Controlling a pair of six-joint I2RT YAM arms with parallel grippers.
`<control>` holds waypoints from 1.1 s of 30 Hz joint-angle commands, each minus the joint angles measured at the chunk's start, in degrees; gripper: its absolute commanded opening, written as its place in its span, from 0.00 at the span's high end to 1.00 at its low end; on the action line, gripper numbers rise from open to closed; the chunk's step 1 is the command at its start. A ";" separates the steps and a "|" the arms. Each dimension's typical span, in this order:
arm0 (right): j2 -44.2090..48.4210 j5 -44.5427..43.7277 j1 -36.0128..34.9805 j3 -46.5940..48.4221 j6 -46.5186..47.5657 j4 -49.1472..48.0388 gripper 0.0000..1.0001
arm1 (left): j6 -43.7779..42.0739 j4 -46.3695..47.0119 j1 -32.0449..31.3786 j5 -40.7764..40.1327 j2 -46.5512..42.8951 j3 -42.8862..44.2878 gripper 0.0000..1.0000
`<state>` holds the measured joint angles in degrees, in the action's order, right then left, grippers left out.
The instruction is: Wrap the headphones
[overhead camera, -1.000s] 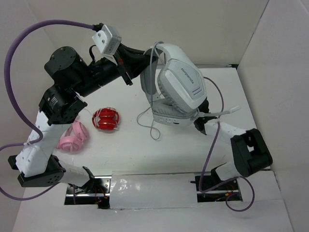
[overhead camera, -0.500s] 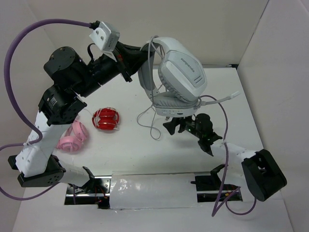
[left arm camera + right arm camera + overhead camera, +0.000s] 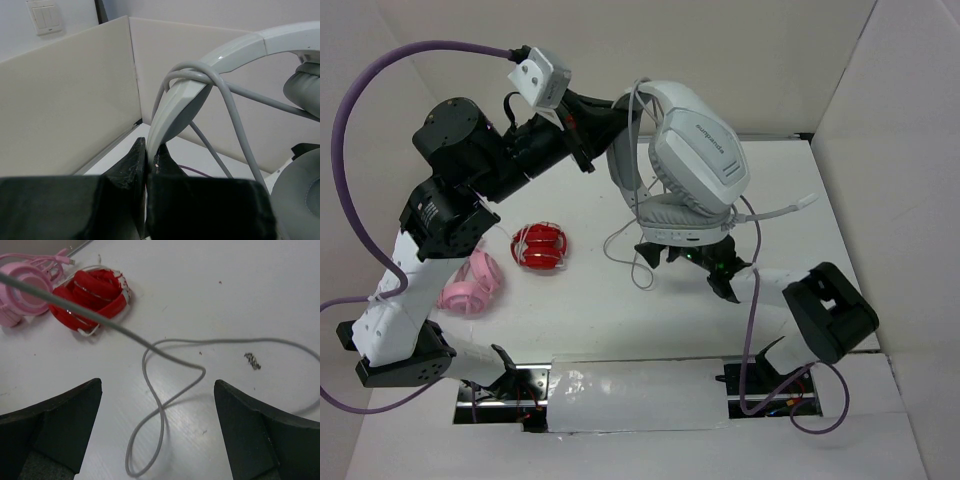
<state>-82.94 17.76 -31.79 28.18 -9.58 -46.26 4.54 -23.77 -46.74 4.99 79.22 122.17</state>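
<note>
While the left tool (image 3: 147,156) clamps the headphones (image 3: 700,160) aloft, the right tool (image 3: 688,268) hovers beneath — jaws apart.

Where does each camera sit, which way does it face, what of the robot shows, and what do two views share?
Top external: above and behind the arms, looking down on the table; both arms show.
Left wrist: on the left arm, looking along the shut left gripper at the clamped headband.
Right wrist: on the right arm, looking down past the open right gripper at the table.
Shared: top and right wrist both show the cable loop, red object and pink object.
</note>
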 commanded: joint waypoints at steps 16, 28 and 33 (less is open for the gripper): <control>-16.93 15.29 0.06 21.77 -4.82 -4.26 1.00 | 0.83 11.70 -1.60 -4.36 -3.28 -0.86 1.00; 4.43 5.73 -12.14 -4.43 -10.79 2.75 1.00 | -1.37 16.74 3.93 -17.99 6.38 1.75 1.00; 23.56 -17.51 -26.35 -7.62 -10.02 20.37 1.00 | 0.38 14.47 11.92 -22.31 13.75 4.73 1.00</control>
<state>-69.19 17.69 -51.29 21.04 -18.83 -36.64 2.81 -15.38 -39.46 -11.29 90.48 121.80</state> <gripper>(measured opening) 0.024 0.091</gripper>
